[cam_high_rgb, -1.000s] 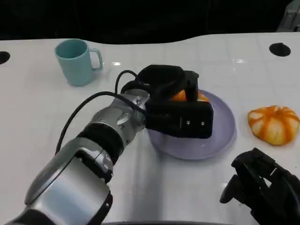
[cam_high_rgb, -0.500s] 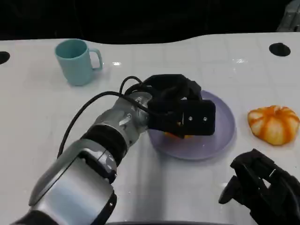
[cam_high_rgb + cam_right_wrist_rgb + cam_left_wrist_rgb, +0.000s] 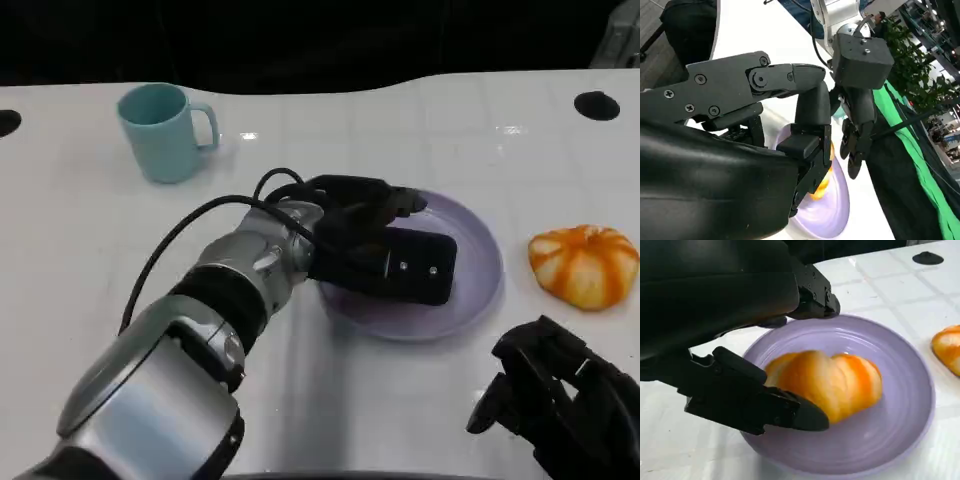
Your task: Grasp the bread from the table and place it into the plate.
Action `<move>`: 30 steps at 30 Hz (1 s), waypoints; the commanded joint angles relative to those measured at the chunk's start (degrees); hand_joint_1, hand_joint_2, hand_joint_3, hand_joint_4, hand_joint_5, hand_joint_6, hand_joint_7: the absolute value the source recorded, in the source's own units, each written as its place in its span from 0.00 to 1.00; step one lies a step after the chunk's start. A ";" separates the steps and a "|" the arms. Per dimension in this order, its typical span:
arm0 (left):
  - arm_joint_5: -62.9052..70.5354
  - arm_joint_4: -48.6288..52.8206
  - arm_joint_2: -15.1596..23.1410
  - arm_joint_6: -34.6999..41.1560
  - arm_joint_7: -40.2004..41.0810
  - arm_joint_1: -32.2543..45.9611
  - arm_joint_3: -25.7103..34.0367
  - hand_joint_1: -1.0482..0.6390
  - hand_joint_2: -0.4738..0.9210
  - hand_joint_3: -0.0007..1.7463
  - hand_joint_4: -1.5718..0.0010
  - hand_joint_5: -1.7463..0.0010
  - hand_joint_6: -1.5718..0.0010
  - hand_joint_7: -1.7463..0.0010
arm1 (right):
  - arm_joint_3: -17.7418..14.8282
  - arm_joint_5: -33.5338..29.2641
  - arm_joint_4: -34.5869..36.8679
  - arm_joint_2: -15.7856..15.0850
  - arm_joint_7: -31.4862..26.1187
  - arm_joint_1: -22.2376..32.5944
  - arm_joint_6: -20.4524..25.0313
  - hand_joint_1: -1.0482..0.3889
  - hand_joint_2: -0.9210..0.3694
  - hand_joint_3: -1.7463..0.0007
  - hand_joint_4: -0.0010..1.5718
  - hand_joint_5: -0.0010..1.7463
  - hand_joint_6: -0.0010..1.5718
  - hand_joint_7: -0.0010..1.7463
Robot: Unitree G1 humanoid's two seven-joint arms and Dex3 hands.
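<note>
Nearest the robot, at the lower right of the head view, right hand (image 3: 560,415) sits low over the white table (image 3: 90,230), fingers curled in w/ nothing in them. Its own wrist view shows those black fingers (image 3: 807,145) folded close to the shell.

Further out, silver left forearm (image 3: 230,290) w/ a black cable looped along it reaches diagonally to the purple plate (image 3: 480,250) mid-table. Left hand (image 3: 385,255) lies over the plate's near-left part. From the head view the bread in the plate is hidden under that hand. Left wrist view shows it: bread (image 3: 827,382), orange-glazed w/ paler stripes, resting inside the plate (image 3: 905,405) toward the hand side, one dark finger (image 3: 750,400) touching its near edge, another finger (image 3: 812,292) held above the plate's rim and apart from the bread. Fingers look loosened around the bread rather than clamped, and it's released.

Right of the plate, well apart, a second orange bread (image 3: 585,262) lies on the table. Far left, a teal mug (image 3: 165,130) stands upright, handle to the right. A black round hole (image 3: 597,104) marks the far right of the table
</note>
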 commanded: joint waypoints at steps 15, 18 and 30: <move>-12.32 -4.93 6.57 -6.18 -11.01 0.55 10.86 0.09 1.00 0.18 0.96 0.98 0.92 0.99 | -0.81 0.25 0.41 -0.46 0.18 -0.53 -0.47 0.38 0.00 0.86 0.38 0.98 0.36 0.81; -14.52 -6.03 7.49 -7.02 -13.00 1.45 12.62 0.08 1.00 0.18 0.95 0.98 0.91 0.99 | -0.82 0.24 0.36 -0.45 0.08 -0.59 -0.35 0.39 0.00 0.86 0.38 0.98 0.36 0.81; -32.85 -15.44 10.94 -10.82 -26.86 11.86 26.01 0.12 1.00 0.18 0.85 0.91 0.84 0.96 | -0.94 -0.04 0.34 -0.83 0.01 -0.80 -0.15 0.38 0.00 0.85 0.38 0.98 0.36 0.81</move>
